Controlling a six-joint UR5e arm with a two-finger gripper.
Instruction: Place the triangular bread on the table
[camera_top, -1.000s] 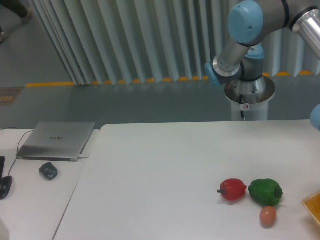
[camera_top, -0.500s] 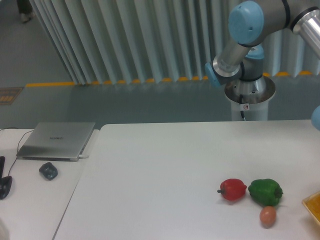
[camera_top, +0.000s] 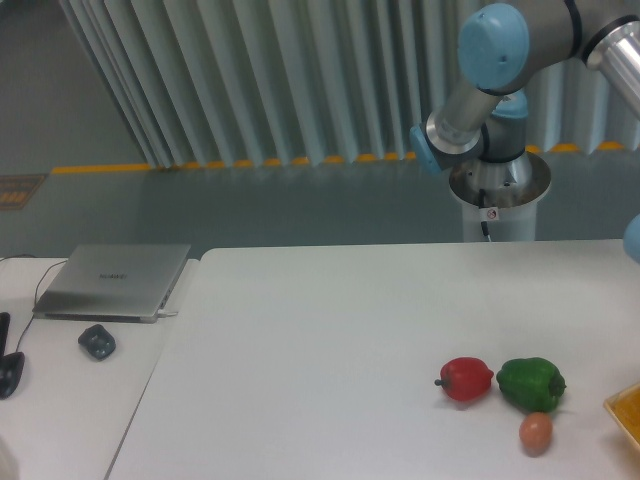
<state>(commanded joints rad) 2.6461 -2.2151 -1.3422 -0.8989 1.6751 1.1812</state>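
Observation:
The white table (camera_top: 330, 340) fills the lower middle and right of the view. A golden-orange corner (camera_top: 626, 412) pokes in at the right edge above the table's front, cut off by the frame; I cannot tell whether it is the triangular bread. The arm (camera_top: 500, 60) reaches from its base at the back right up and out past the right edge. Its gripper is out of view.
A red pepper (camera_top: 466, 379), a green pepper (camera_top: 531, 384) and a small orange-brown egg-shaped item (camera_top: 536, 433) lie together at the front right. On the adjoining desk at the left sit a closed laptop (camera_top: 112, 280) and a dark mouse (camera_top: 96, 341).
The arm and the items on the table have not visibly moved. A person's feet at the top left have left the view.

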